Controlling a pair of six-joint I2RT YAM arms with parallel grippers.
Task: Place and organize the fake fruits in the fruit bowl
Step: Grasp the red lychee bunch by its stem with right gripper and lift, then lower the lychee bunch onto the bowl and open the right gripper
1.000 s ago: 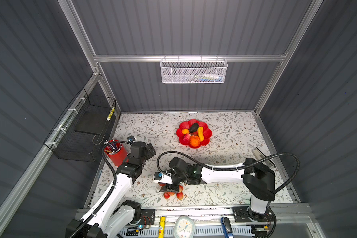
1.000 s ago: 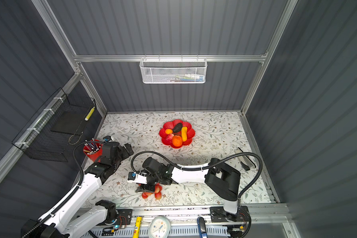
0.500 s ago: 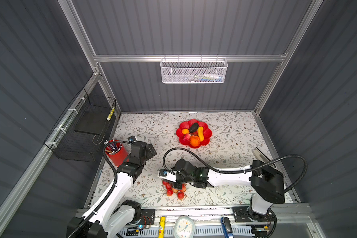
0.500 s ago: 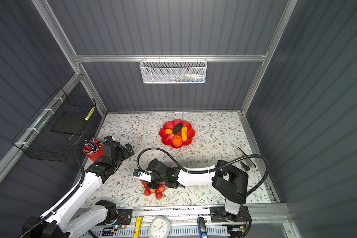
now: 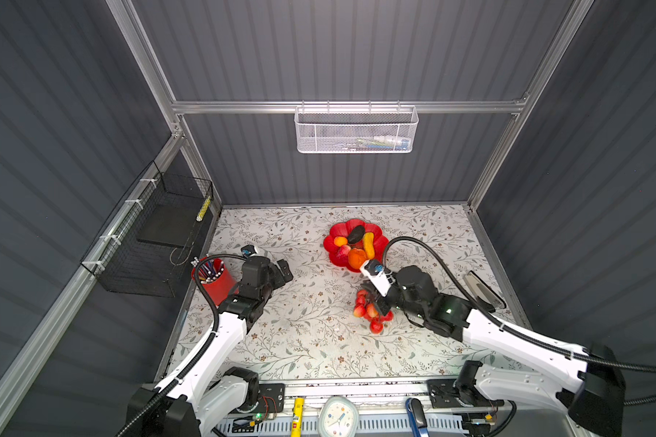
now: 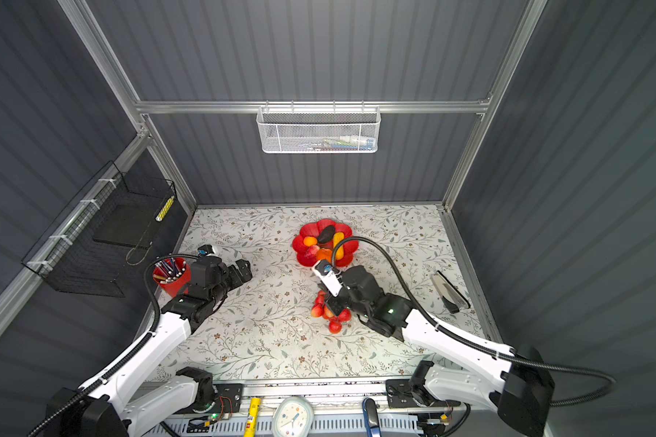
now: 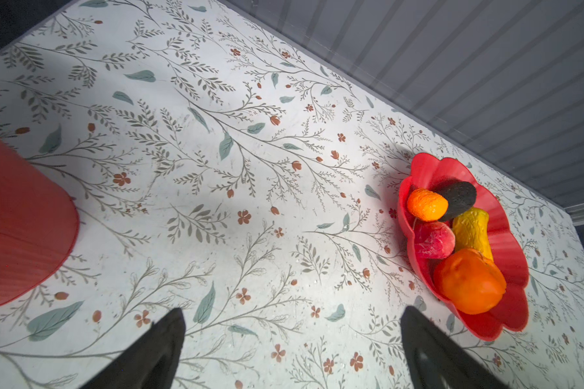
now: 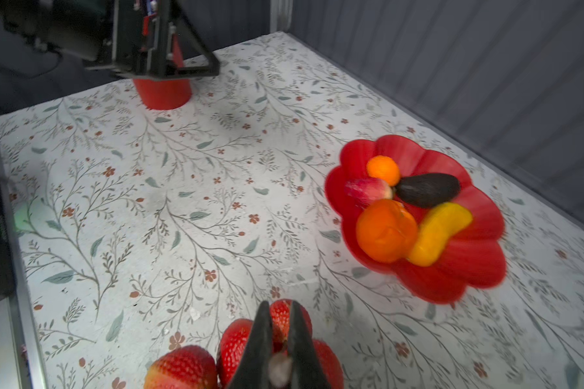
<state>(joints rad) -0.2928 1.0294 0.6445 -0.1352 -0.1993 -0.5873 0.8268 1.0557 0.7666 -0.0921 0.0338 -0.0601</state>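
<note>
The fruit bowl [image 5: 334, 229] [image 6: 306, 230] [image 7: 429, 165] [image 8: 402, 148], a red flower-shaped dish, sits at the back middle of the table. In it lie a small orange [image 5: 340, 241], a dark avocado [image 5: 356, 234], a yellow oblong fruit [image 5: 368, 244], a strawberry [image 5: 342, 251] and a larger orange [image 5: 356, 258]. My right gripper [image 5: 373, 302] [image 8: 280, 308] is shut on the stem of a bunch of red fruits [image 5: 368, 314] [image 6: 330, 314] [image 8: 236, 347]. The bunch hangs just in front of the bowl. My left gripper [image 5: 283, 270] [image 7: 292, 313] is open and holds nothing, left of the bowl.
A red pen cup [image 5: 214, 278] stands beside the left arm. A black wire basket [image 5: 156, 234] hangs on the left wall, a white mesh basket [image 5: 356, 130] on the back wall. A black and silver stapler-like tool [image 5: 483, 289] lies at the right edge.
My right gripper has shut on the bunch and carried it from the front middle of the table rightwards and back towards the bowl. The left arm has barely moved.
</note>
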